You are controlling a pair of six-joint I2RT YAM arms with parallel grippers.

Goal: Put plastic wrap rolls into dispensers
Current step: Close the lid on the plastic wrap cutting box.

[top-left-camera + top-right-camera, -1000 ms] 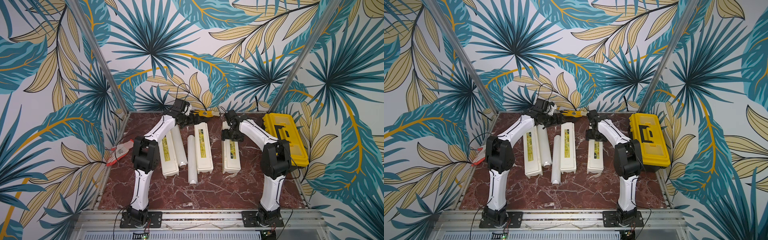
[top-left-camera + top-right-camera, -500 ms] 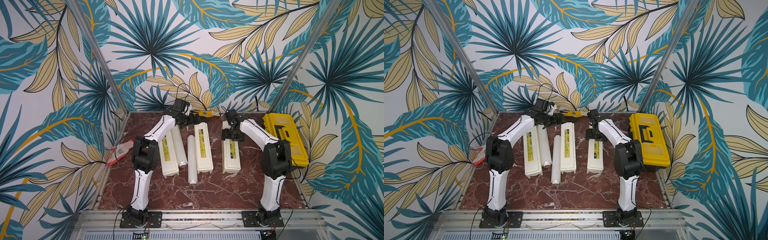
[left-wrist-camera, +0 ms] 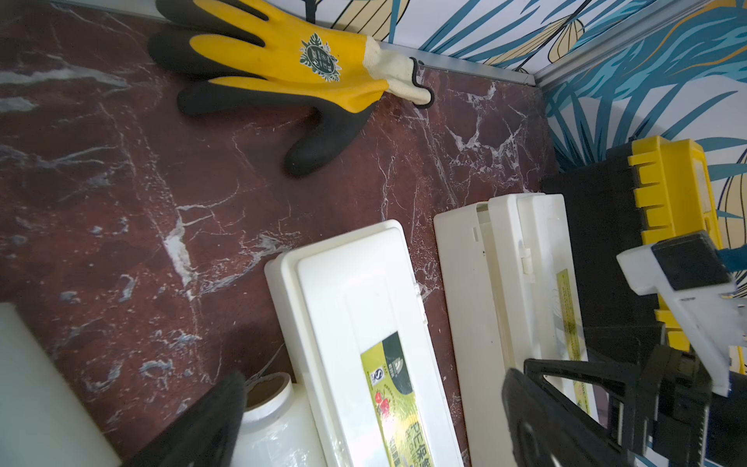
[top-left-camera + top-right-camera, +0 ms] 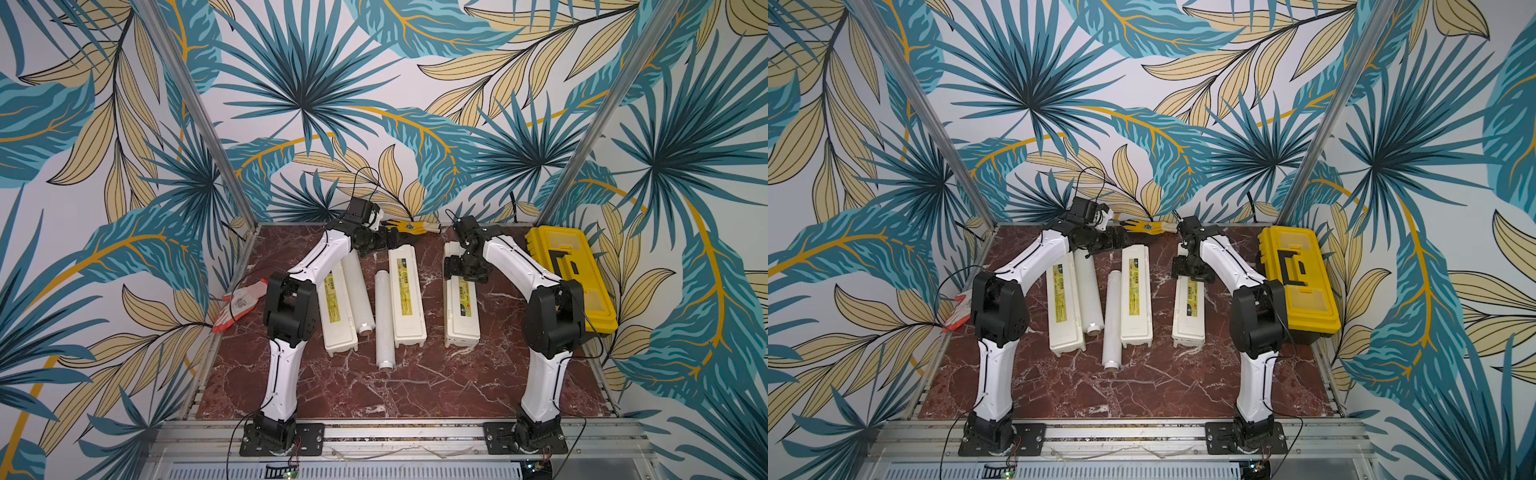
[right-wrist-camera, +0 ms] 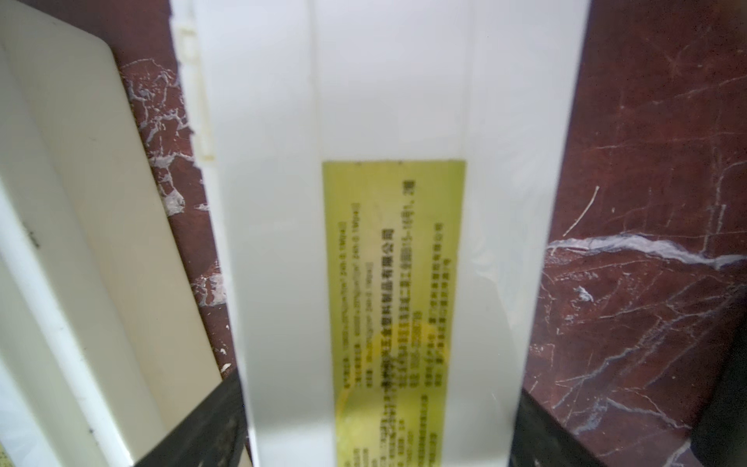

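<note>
Top views, front: bare marble table (image 4: pixel 374 395) by the arm bases, nothing of the task there.
Middle roll (image 4: pixel 383 320): loose on the table, lying front-to-back, just beside the middle dispenser (image 4: pixel 408 299) on its left. Not in anything.
Left roll (image 4: pixel 358 291): also loose, tucked against the right side of the left dispenser (image 4: pixel 337 324). Its far end is hidden under the left arm.
Dispensers: three, roughly parallel, lids down with yellow labels up as far as I can see. The right dispenser (image 4: pixel 462 316) sits apart from the other two.
Sides: red-white glove (image 4: pixel 239 301) at the left edge, yellow toolbox (image 4: pixel 569 270) at the right, both out of play.
Right gripper (image 4: pixel 463 270): down over the far half of the right dispenser, jaws spread wide across it. Right wrist view has a finger hard by each long side. Squeezing or just straddling, can't tell.
Left gripper (image 4: pixel 390 240): jaws fully apart, holding nothing, over the far ends of the middle roll and middle dispenser.
Back wall: yellow glove (image 4: pixel 409 226) lying flat.
Third roll: not in sight. May be inside a closed box, can't confirm.
Progress: early. Two rolls plainly left to load, at best one done. Each needs its lid opened, the roll dropped in, the lid shut.
</note>
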